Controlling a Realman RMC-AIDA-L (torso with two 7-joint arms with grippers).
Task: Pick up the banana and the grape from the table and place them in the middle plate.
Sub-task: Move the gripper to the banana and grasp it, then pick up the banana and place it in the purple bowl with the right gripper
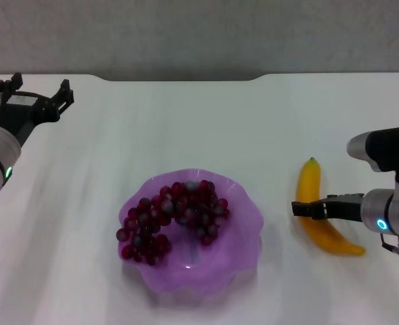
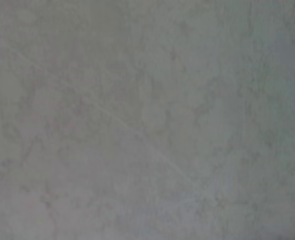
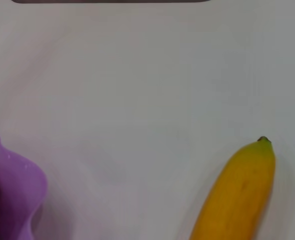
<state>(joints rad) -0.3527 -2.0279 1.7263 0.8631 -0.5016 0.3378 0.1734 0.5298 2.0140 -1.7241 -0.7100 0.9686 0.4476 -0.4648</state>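
Observation:
The grape (image 1: 172, 218) bunch, dark red-purple, lies inside the middle plate (image 1: 243, 233), a translucent purple dish with a wavy rim at the centre of the table (image 1: 186, 128). To the plate's right the yellow banana (image 1: 310, 183) rests on the table, its dark tip pointing away from me. My right gripper (image 1: 306, 208) reaches in from the right and sits over the banana's middle. The right wrist view shows the banana (image 3: 237, 195) and a piece of the plate's rim (image 3: 17, 185). Far off at the back left, my left gripper (image 1: 40, 88) hangs open and holds nothing.
The table's dark notched far edge (image 1: 186, 78) runs along the back, with a grey wall behind it. The left wrist view shows only a plain pale surface.

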